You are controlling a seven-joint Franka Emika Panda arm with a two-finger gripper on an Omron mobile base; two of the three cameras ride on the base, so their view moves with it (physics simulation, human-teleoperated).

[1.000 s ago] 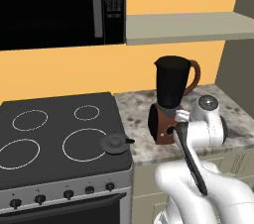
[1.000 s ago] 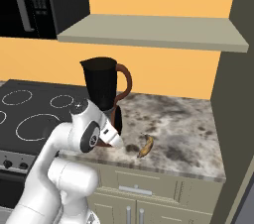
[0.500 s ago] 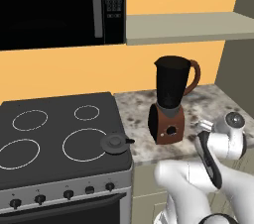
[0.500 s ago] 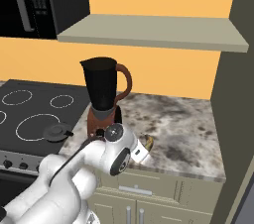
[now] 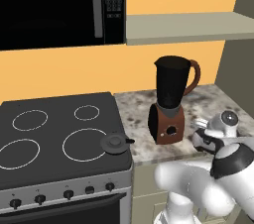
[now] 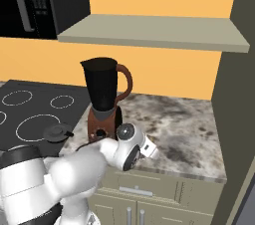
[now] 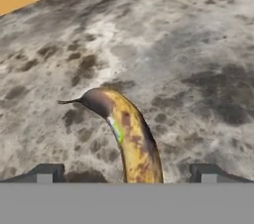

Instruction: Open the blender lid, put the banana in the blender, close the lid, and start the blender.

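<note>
The arm has swung down over the banana (image 7: 130,139), gripper (image 7: 126,172) wide open, lid (image 5: 114,143) already off the blender (image 5: 169,100).

Simulated kitchen, black stove (image 5: 59,139), microwave (image 5: 54,7) overhead, speckled stone counter (image 6: 184,129), blender (image 5: 170,100), cabinets below

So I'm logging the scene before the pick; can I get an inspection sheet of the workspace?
Surface: mottled stone counter beside a black stove.
Job's things: blender upright on the counter, jar top open; blender lid lying on the stove's front right corner; banana flat on the counter.
Clutter: nothing seen.
Grippers: gripper with jaws open, fingertips either side of the banana's near end, not touching it.
Cables: nothing seen.
Surroundings: microwave over the stove, shelf above the counter, orange wall.
</note>
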